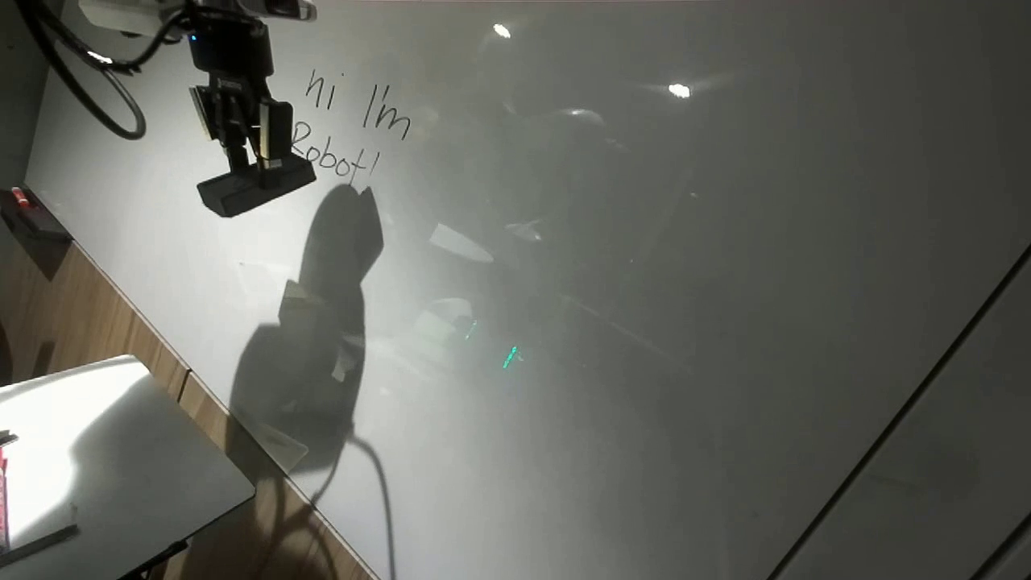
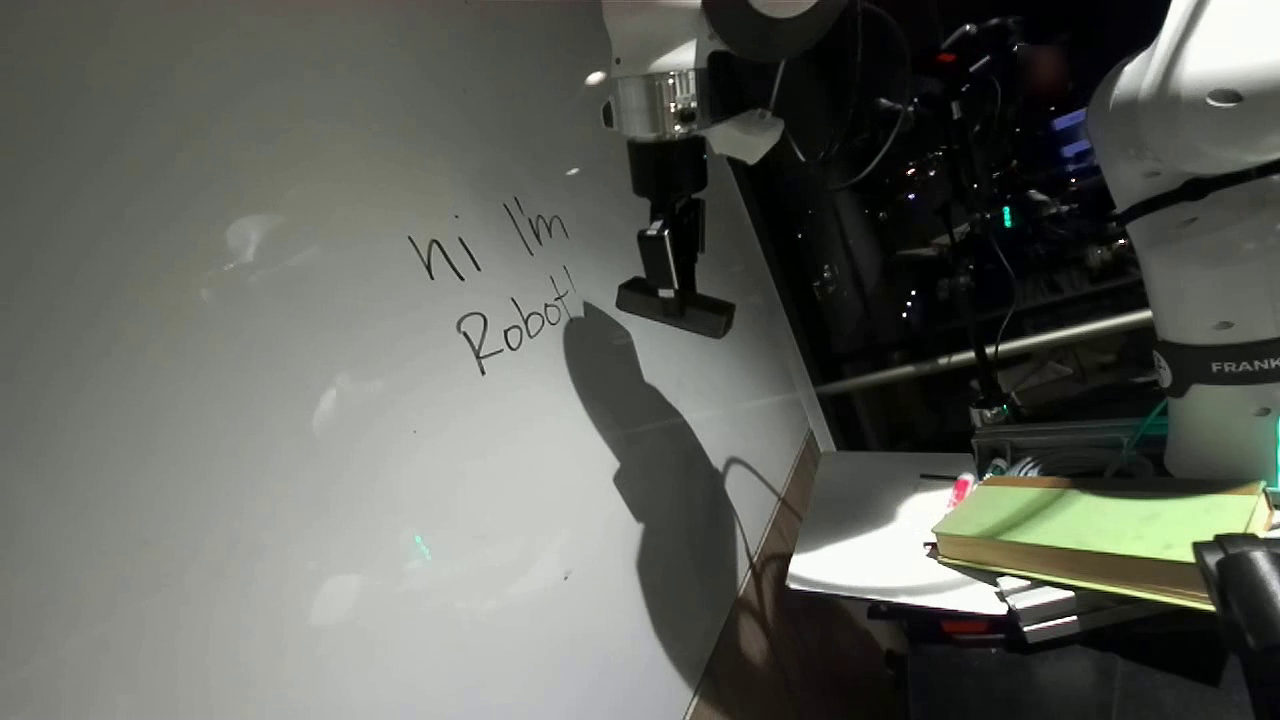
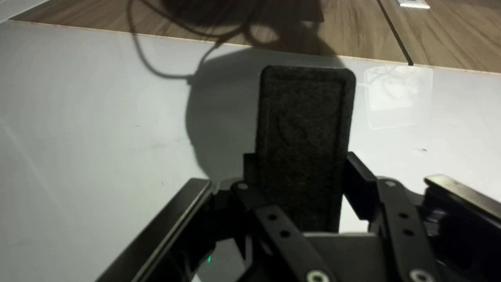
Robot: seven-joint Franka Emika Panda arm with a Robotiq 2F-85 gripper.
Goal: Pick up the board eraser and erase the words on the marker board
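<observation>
1. The eraser (image 3: 303, 137) is between the fingers (image 3: 359, 188), its long sides facing them; in the wrist view one end reaches out past their tips.
2. The gripper (image 3: 300, 176) is clamped on it, a finger against each side.
3. The eraser is off the board (image 1: 580, 266): in both exterior views the shadow (image 2: 660, 470) falls apart from it.
4. The words (image 2: 505, 290), two dark lines reading "hi I'm Robot!", are on the board beyond the fingers, near them in view.
5. The arm (image 2: 650, 40) is above the fingers; a black cable (image 1: 130, 134) loops beside them.
6. Below the fingers, a wood panel (image 3: 354, 33) borders the board.
7. Well below them is a table (image 2: 860, 530) with a red marker (image 2: 961, 490), just beside a green book (image 2: 1090, 520).
</observation>
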